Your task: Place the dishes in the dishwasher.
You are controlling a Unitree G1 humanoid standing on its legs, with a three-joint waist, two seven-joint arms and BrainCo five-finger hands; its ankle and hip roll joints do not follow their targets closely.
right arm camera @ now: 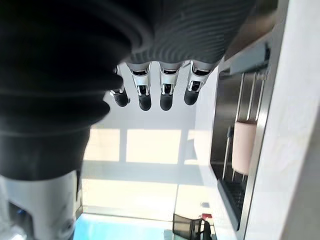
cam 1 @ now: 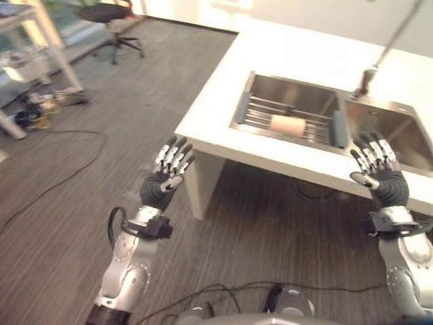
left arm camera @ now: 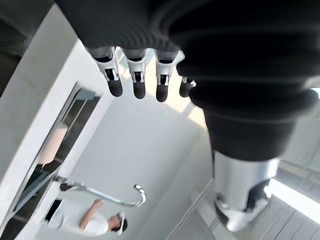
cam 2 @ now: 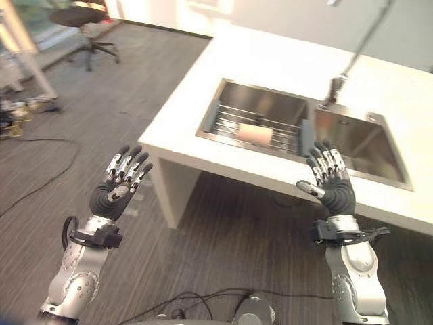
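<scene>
Both hands raised empty with fingers spread, left hand [cam 1: 168, 177] over floor, right hand [cam 1: 379, 169] before counter [cam 1: 284, 61]; pale cup [cam 1: 289, 124] lies on sink rack [cam 1: 291, 116].

Lab/test kitchen w/ white counter [cam 1: 298, 54], steel double sink [cam 1: 406, 128], faucet [cam 1: 389, 44], office chair [cam 1: 108, 17].

Left hand [cam 1: 164, 177] raised on a bent arm, fingers straight and spread, holding nothing. Right hand [cam 1: 380, 170] raised likewise on the other side, fingers straight, empty.
</scene>
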